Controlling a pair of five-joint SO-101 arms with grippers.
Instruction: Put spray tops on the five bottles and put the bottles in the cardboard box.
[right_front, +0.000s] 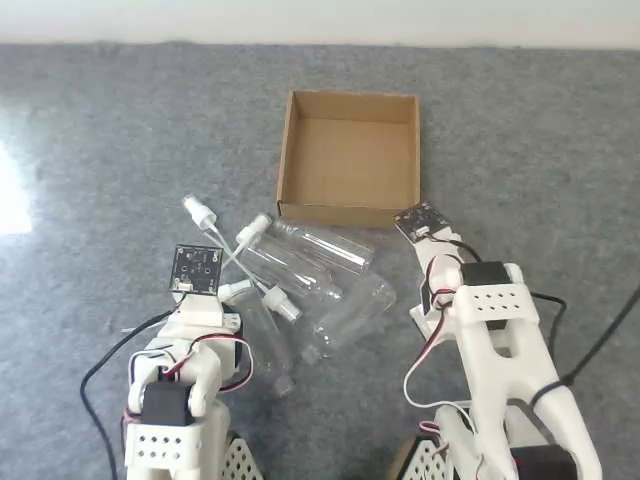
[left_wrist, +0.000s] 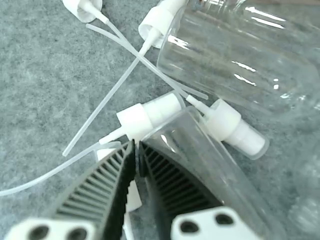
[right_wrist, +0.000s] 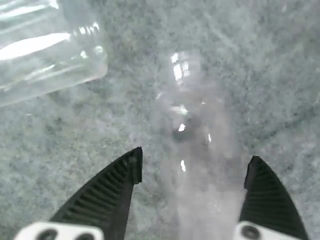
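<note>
The clear bottles (right_front: 310, 275) lie heaped on the grey table (right_front: 100, 130) just in front of the cardboard box (right_front: 285, 155), with loose spray tops (left_wrist: 150, 116) among them. The right gripper (right_wrist: 195, 156) is spread wide astride one of the bottles. The left gripper (left_wrist: 135, 147) is nearly closed beside a spray top, possibly pinching nothing.

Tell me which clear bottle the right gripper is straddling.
The bottle lying between the fingers of the open right gripper; the other bottle lies off to the side, outside them.
</note>
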